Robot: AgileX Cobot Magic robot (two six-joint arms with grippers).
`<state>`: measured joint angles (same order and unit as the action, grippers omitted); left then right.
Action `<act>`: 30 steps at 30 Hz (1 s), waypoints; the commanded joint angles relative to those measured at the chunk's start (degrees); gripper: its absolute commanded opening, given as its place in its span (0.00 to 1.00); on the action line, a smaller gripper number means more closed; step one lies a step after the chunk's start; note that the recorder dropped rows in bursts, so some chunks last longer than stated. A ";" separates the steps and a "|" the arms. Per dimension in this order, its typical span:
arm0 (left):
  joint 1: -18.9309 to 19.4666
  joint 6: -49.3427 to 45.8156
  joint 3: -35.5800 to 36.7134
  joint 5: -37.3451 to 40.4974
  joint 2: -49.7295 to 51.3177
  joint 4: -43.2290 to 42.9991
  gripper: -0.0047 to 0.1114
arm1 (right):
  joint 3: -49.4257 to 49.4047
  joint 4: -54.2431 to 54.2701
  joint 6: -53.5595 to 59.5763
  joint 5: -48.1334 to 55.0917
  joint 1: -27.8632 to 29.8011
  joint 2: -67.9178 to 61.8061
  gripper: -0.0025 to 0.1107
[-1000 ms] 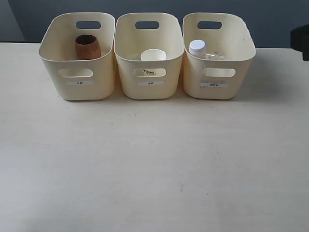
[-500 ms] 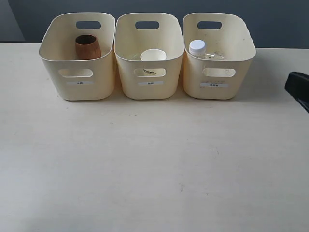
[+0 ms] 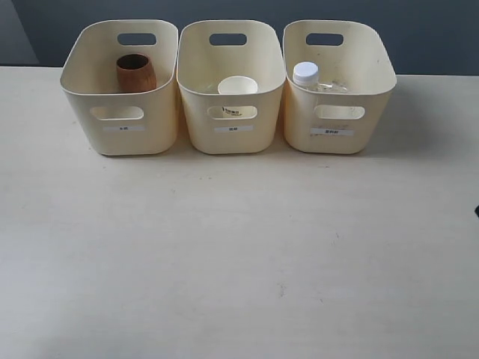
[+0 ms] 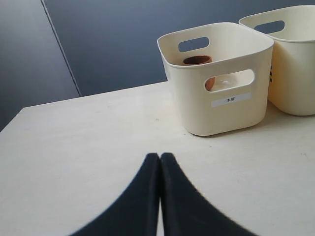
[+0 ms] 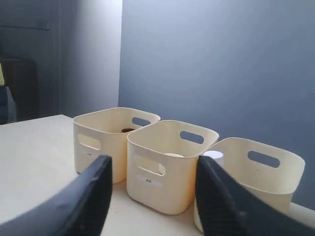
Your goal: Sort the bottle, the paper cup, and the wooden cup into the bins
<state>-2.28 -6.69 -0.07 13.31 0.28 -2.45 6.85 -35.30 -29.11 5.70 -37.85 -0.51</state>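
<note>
**Bottle, paper cup and wooden cup each sit in a bin; both arms stand clear**

Bottle (image 3: 305, 73) stands upright in the right-hand bin (image 3: 340, 138), its white cap showing above the rim and its long axis vertical. The paper cup (image 3: 237, 87) stands mouth-up in the middle bin (image 3: 232, 138), and the wooden cup (image 3: 135, 72) stands mouth-up in the left bin (image 3: 123, 138). From where I sit, each item has a bin to itself, so I judge the sorting done and no grasp pending.

The three bins stand in a row at the far side of the desk (image 3: 239, 254), close against one another, and I see nothing else lying on its surface.

My left gripper (image 4: 160, 162) points toward the left bin from well back, low over the desk, jaws pressed together with nothing between them. My right gripper (image 5: 152, 191) looks at all three bins from a distance, jaws half open and empty. Neither touches a bin or an item. If I had to re-seat anything, the left arm is nearer the wooden cup and the right arm nearer the bottle; either would need to come in from above, along each item's upright axis.
</note>
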 commanded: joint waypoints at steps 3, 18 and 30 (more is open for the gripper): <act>-0.18 0.11 0.07 -0.05 -0.28 -0.04 0.04 | -4.52 -3.35 0.00 -1.51 0.23 0.51 0.46; -0.18 0.11 0.07 -0.05 -0.28 -0.04 0.04 | -6.85 -5.81 0.10 -0.64 0.10 0.51 0.46; -0.18 0.11 0.07 -0.05 -0.28 -0.04 0.04 | -6.85 -5.98 -0.98 2.53 10.43 0.51 0.46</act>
<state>-2.28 -6.69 -0.07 13.31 0.28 -2.45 0.11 -41.05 -29.21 8.35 -31.39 -0.38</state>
